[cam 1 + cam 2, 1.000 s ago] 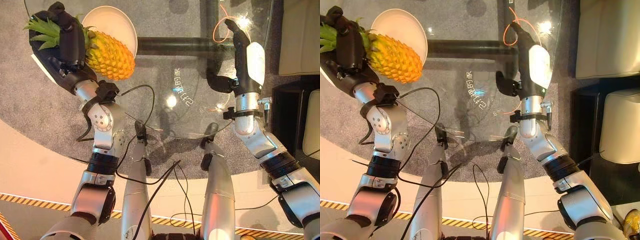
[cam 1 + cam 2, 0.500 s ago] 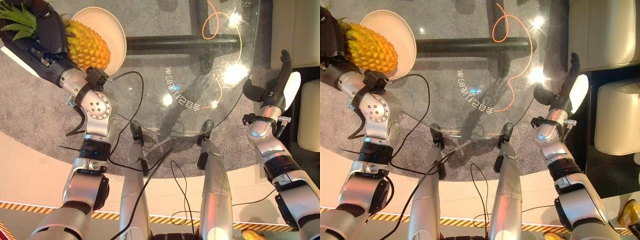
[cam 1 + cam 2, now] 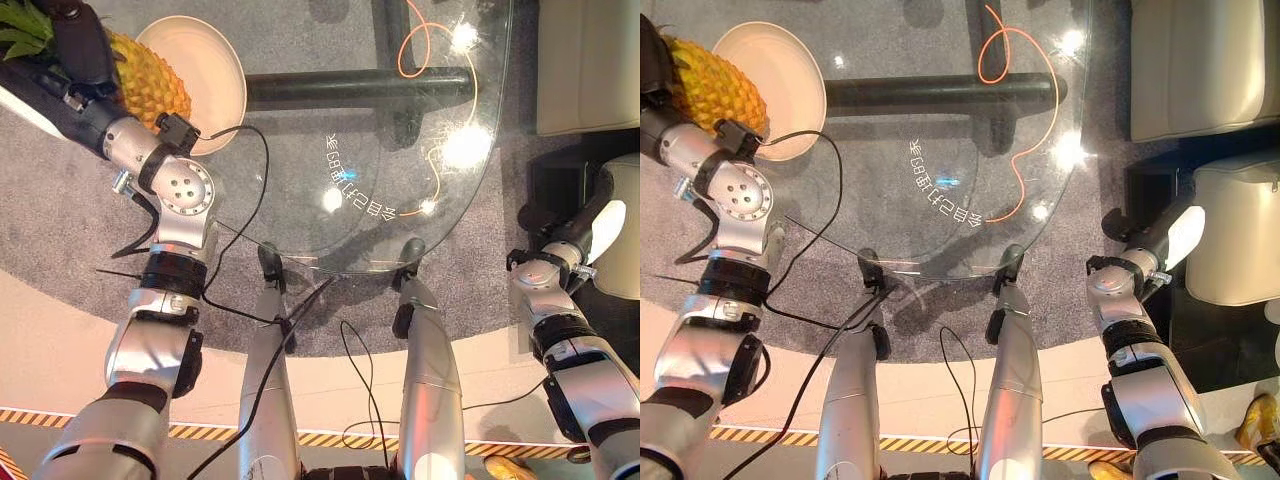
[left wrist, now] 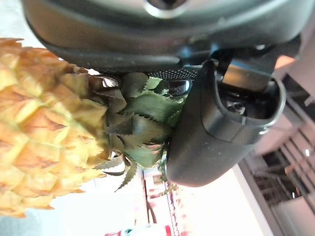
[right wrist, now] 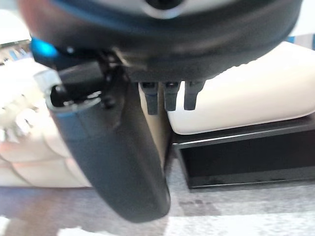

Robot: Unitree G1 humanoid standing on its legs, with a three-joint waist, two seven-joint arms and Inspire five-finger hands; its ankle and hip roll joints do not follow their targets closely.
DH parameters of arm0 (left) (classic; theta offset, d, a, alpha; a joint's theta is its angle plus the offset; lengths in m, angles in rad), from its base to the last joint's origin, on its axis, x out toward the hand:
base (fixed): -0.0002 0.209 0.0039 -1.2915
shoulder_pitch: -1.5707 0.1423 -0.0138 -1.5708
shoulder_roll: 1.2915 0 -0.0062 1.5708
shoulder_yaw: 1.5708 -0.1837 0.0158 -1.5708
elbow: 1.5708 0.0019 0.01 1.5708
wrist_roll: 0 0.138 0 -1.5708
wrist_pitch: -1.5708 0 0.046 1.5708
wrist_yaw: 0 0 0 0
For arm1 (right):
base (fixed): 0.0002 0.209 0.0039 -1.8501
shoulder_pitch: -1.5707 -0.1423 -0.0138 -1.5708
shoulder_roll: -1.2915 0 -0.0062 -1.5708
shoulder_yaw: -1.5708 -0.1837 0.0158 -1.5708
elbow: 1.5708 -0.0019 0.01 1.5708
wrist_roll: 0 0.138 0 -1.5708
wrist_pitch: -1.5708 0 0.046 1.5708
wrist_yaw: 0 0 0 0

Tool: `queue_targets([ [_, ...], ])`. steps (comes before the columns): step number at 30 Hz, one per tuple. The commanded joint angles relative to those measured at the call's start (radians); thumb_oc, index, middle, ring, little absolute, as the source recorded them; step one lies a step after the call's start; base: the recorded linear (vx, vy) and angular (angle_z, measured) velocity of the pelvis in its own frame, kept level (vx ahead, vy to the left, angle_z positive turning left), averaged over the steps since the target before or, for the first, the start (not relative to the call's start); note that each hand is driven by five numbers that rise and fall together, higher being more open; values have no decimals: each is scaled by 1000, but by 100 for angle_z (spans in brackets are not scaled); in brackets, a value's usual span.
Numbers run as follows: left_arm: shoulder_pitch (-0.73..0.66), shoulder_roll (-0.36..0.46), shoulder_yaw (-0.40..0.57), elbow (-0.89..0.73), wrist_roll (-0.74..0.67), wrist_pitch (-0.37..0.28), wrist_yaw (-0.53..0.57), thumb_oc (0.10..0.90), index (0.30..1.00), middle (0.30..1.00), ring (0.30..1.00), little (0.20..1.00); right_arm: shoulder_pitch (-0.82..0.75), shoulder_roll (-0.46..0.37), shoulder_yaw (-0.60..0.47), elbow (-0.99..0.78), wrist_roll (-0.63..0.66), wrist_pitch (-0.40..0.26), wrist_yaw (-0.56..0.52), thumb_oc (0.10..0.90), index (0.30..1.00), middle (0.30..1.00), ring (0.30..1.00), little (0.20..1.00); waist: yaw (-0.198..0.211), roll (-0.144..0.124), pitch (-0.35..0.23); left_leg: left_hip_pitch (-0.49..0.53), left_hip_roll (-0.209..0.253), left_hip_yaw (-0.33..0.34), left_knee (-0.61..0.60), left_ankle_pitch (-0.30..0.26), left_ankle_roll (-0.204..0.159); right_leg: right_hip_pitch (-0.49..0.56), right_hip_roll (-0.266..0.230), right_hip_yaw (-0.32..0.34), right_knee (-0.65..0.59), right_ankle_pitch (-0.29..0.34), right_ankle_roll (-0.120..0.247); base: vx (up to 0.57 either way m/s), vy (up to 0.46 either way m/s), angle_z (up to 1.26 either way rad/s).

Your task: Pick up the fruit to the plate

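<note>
While the left hand (image 3: 75, 50) curls round the pineapple (image 3: 150, 80) near its green crown, the fruit hangs at the left rim of the cream plate (image 3: 215, 65), partly overlapping it (whether it touches the plate, I cannot tell). The plate lies on the round glass table (image 3: 400, 150), where an orange cord (image 3: 1015, 150) loops along the right side. The right hand (image 3: 1175, 235), fingers straight and empty, is off the table's right edge beside pale cushioned seats (image 3: 1240, 240).
</note>
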Motion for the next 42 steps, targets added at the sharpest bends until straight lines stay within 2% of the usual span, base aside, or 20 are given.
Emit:
queue_targets([
  [1, -167, 137, -18, 15, 54, -79, 16, 100, 300, 300, 300, 200, -36, -19, -1, 66, 0, -14, 40, 800, 900, 900, 900, 900, 16, -23, -27, -44, 21, -39, 135, -109, -39, 53, 22, -3, -72, 0, 32, 0, 0, 0],
  [10, -215, 159, -58, 121, -23, -74, -26, 100, 300, 300, 300, 200, -32, 1, 39, 97, -22, -23, 120, 800, 900, 900, 900, 900, 2, -30, -27, -42, 24, -37, 139, -109, -38, 50, 33, 8, -67, -5, 26, 0, 0, 0],
  [22, -273, 152, -78, 211, -91, -87, -78, 100, 300, 300, 300, 200, -34, 64, 103, 94, -31, 5, 256, 800, 900, 900, 900, 900, -12, -37, -27, -44, 27, -33, 139, -107, -45, 44, 40, 19, -64, -12, 21, -2, 13, -2],
  [38, -290, 147, -98, 252, -105, -76, -128, 100, 300, 300, 300, 200, -40, 74, 124, 99, -31, 15, 291, 800, 900, 900, 900, 900, -19, -43, -27, -49, 29, -33, 140, -106, -48, 38, 48, 24, -62, -15, 18, 0, 1, -1],
  [42, -296, 153, -102, 276, -114, -72, -147, 204, 389, 389, 389, 304, -41, 76, 122, 103, -36, 14, 291, 800, 900, 900, 900, 900, -21, -42, -27, -50, 28, -33, 144, -107, -47, 36, 50, 26, -59, -16, 17, 0, 0, 0],
])
